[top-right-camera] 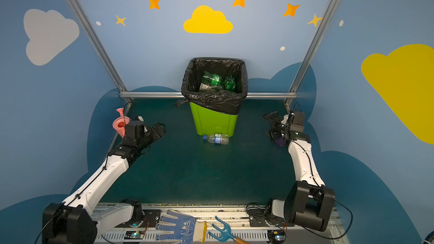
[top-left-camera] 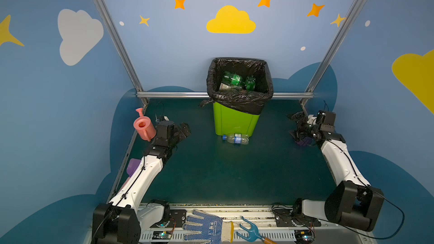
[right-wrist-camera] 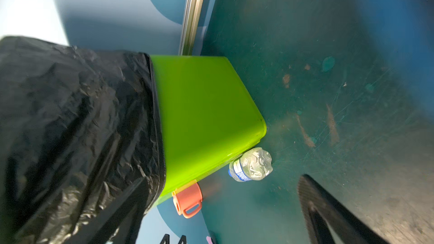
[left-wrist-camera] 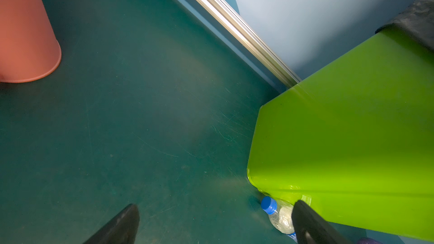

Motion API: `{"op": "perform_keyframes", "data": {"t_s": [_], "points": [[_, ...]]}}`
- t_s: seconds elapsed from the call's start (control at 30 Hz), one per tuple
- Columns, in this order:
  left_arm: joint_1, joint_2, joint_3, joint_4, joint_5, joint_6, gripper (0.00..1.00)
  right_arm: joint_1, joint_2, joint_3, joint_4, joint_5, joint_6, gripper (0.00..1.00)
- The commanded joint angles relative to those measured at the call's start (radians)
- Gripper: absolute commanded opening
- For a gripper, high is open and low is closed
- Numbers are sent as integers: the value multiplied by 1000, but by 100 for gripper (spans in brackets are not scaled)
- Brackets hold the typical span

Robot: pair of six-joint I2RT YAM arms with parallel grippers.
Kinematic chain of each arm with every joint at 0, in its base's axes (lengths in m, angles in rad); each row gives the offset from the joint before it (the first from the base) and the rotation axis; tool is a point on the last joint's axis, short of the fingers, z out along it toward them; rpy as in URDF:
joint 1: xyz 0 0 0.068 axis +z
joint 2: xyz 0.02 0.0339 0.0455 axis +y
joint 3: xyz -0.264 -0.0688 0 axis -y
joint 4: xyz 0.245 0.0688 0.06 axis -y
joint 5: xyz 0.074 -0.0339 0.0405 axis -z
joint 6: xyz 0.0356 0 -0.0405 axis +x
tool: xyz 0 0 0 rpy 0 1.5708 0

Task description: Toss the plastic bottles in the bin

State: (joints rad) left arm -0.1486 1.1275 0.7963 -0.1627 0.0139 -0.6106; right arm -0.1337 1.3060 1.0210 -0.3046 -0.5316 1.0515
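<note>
The dark green surface (top-left-camera: 211, 172) is nearly bare. At its 12 o'clock edge stands the bin (top-left-camera: 234, 123), its black bag already holding several green plastic bottles (top-left-camera: 232, 79). A pink watering can (top-left-camera: 143, 126) sits toward 10 o'clock. One clear bottle (top-left-camera: 236, 138) remains, lying on its side and touching the bin's 6 o'clock face, blue cap pointing to 9 o'clock. To take it well, I would come down from above and straddle the labelled middle across its width. Keep the far finger clear of the bin wall, or first draw the bottle toward 6 o'clock, then lift it well above the rim before letting go. The left pincer (top-left-camera: 182, 134), near 10 o'clock, and the right pincer (top-left-camera: 294, 125), near 2 o'clock, both stand spread to their widest, holding and touching nothing.
</note>
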Motion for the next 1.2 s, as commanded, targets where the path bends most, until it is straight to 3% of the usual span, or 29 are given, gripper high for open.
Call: {"op": "perform_keyframes", "data": {"t_s": [0.0,0.37,0.6,0.87,1.17], "points": [[4,6,-8,-21,-6,7,100,68,-11,-68,48,31,45,97],[3,16,-32,-27,-1,22,100,376,115,-197,256,182,236,97],[4,28,-52,-18,14,22,100,537,276,-153,302,249,332,95],[4,21,-81,-11,20,21,100,641,401,-111,380,326,473,95],[4,3,-99,-14,3,37,100,686,453,-65,377,406,539,95]]}}
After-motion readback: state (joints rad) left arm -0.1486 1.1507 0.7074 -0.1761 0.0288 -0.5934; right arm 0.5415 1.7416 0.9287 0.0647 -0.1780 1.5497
